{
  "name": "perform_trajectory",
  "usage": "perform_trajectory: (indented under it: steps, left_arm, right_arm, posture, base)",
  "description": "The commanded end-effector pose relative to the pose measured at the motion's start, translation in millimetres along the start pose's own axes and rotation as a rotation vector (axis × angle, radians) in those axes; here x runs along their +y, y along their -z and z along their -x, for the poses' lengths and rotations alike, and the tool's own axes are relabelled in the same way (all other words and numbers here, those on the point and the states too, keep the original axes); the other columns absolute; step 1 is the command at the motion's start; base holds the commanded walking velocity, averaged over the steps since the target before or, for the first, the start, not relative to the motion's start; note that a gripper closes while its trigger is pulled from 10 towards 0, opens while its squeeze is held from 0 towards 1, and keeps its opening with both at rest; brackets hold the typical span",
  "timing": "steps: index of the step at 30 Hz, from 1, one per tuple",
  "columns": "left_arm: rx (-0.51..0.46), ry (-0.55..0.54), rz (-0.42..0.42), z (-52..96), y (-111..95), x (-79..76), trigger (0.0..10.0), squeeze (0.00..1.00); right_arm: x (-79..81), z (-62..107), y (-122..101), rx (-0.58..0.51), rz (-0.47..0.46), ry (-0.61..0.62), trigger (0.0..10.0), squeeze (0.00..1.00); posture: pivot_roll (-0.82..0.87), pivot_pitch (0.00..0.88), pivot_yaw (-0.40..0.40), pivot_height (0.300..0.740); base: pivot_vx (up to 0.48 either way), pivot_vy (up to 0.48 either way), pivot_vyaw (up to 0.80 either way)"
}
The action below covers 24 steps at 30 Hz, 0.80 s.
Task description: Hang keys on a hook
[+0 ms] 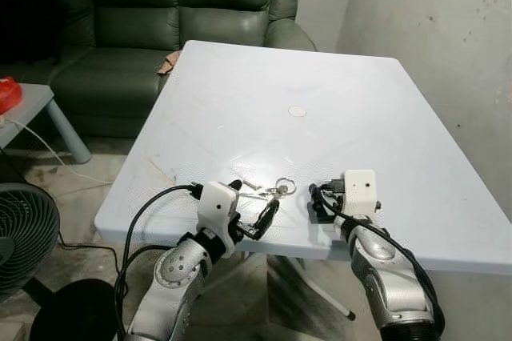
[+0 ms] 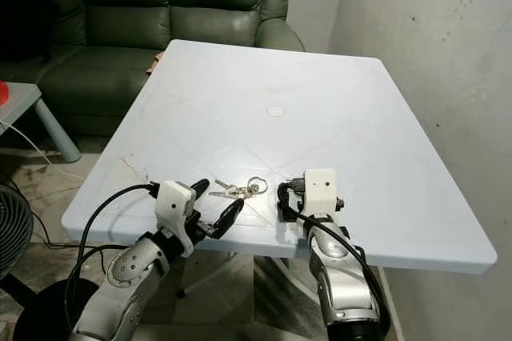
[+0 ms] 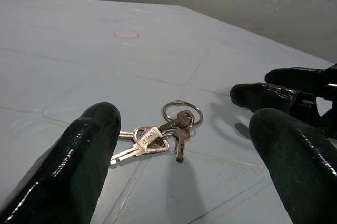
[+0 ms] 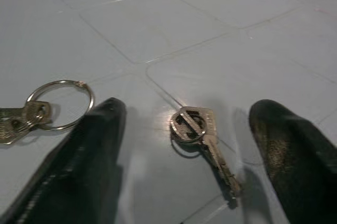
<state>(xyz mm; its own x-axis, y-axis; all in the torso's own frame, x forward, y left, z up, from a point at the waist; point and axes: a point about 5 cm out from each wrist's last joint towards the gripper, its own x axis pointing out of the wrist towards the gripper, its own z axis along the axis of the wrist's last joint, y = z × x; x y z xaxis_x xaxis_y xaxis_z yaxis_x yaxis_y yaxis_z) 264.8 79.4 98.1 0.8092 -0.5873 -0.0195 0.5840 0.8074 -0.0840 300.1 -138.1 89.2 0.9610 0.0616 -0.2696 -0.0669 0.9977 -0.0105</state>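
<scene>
Key bunch on its ring: lying flat on the pale table, near the front edge, between the two grippers. Not lifted, not gripped. Single key on a small ring: lying apart from the bunch, on the table between the right gripper's fingers.

Left gripper: fingers spread wide, low over the table, bunch just ahead of the tips, no contact. Right gripper: fingers released either side of the single key, nothing clamped.

Progress, by judgement: task at its start. Grasp not made; carry and hanging all outstanding. No hook to be made out.

Clearances: keys close to the near table edge, so little margin if nudged toward the robot. Table bare beyond the keys save a small round mark; ample room forward. Wall close on the right. Sofa behind the table; fan and low side table to the left.
</scene>
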Motion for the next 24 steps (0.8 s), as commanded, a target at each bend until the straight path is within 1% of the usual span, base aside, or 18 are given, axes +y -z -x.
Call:
perform_trajectory:
  steps: [1,2,3,4,5,6,7,8,9,10,11,15,16,17,24]
  left_arm:
    - [-0.017,0.014,-0.017,-0.2,-7,-1.2,10.0,0.0]
    - [-0.018,0.013,-0.016,-0.2,-7,-1.2,10.0,0.0]
    - [-0.018,0.012,-0.015,-0.2,-7,-1.2,10.0,0.0]
    - [-0.019,0.01,-0.015,-0.5,-7,-1.5,10.0,0.0]
    - [-0.019,0.01,-0.013,-0.6,-7,-1.8,10.0,0.0]
    - [-0.019,0.01,-0.013,-0.6,-7,-1.8,10.0,0.0]
    - [-0.02,0.01,-0.011,-0.9,-8,-2.4,10.0,0.0]
    - [-0.02,0.01,-0.01,-1.0,-8,-2.7,10.0,0.0]
    - [-0.02,0.01,-0.011,-1.1,-8,-2.9,10.0,0.0]
    - [-0.021,0.01,-0.011,-1.2,-8,-2.7,10.0,0.0]
    - [-0.022,0.008,-0.012,-1.2,-8,-2.2,10.0,0.0]
    - [-0.023,0.004,-0.011,-1.4,-9,-1.2,10.0,0.0]
    - [-0.023,0.003,-0.012,-1.3,-9,-1.1,10.0,0.0]
    - [-0.024,0.002,-0.011,-1.4,-9,-0.8,10.0,0.0]
    - [-0.026,-0.003,-0.012,-1.8,-10,-0.4,10.0,0.0]
  right_arm:
    - [5.0,-1.3,3,0.006,-0.017,-0.006,2.5,0.0]
    - [6.3,-2.2,3,0.008,-0.018,-0.002,0.9,0.0]
    - [7.1,-2.8,3,0.01,-0.017,0.001,0.9,0.0]
    - [9.0,-4.5,2,0.003,-0.027,0.001,1.3,0.0]
    - [10.1,-5.3,2,0.002,-0.033,0.001,0.3,0.0]
    - [10.1,-5.3,2,0.002,-0.033,0.001,0.3,0.0]
    - [12.4,-7.2,1,0.005,-0.042,0.001,1.7,0.0]
    - [13.4,-8.0,0,0.006,-0.046,-0.001,1.7,0.0]
    - [14.4,-8.8,0,0.008,-0.046,-0.001,1.3,0.0]
    - [15.2,-9.6,0,0.007,-0.046,0.001,1.2,0.0]
    - [17.3,-10.7,-2,0.003,-0.056,-0.005,0.9,0.0]
    - [18.7,-12.7,-2,0.007,-0.061,0.0,1.0,0.0]
    - [19.0,-13.3,-2,0.005,-0.064,0.001,1.8,0.0]
    - [19.1,-14.1,-2,0.006,-0.065,0.003,2.2,0.0]
    - [15.6,-17.4,-1,0.009,-0.065,0.033,2.8,0.0]
  posture:
    - [0.03,0.022,-0.051,0.711]
    - [0.03,0.022,-0.051,0.711]
    - [0.03,0.022,-0.051,0.711]
    - [0.03,0.023,-0.051,0.711]
    - [0.03,0.023,-0.051,0.711]
    - [0.03,0.023,-0.051,0.711]
    - [0.03,0.021,-0.052,0.711]
    - [0.03,0.021,-0.052,0.711]
    - [0.03,0.021,-0.052,0.711]
    - [0.03,0.021,-0.052,0.711]
    - [0.03,0.021,-0.052,0.711]
    - [0.04,0.02,-0.053,0.711]
    - [0.04,0.02,-0.053,0.711]
    - [0.04,0.02,-0.054,0.711]
    - [0.04,0.019,-0.054,0.711]
  base:
    - [0.0,0.0,0.0]
    - [0.0,0.0,0.0]
    - [0.0,0.0,0.0]
    - [0.0,0.0,0.0]
    - [0.0,0.0,0.0]
    - [0.0,0.0,0.0]
    - [0.0,0.0,0.0]
    - [0.0,0.0,0.0]
    - [0.0,0.0,0.0]
    - [0.0,0.0,0.0]
    - [0.0,0.0,0.0]
    - [0.0,0.0,0.0]
    - [0.0,0.0,0.0]
    - [0.0,0.0,0.0]
    - [0.0,0.0,0.0]
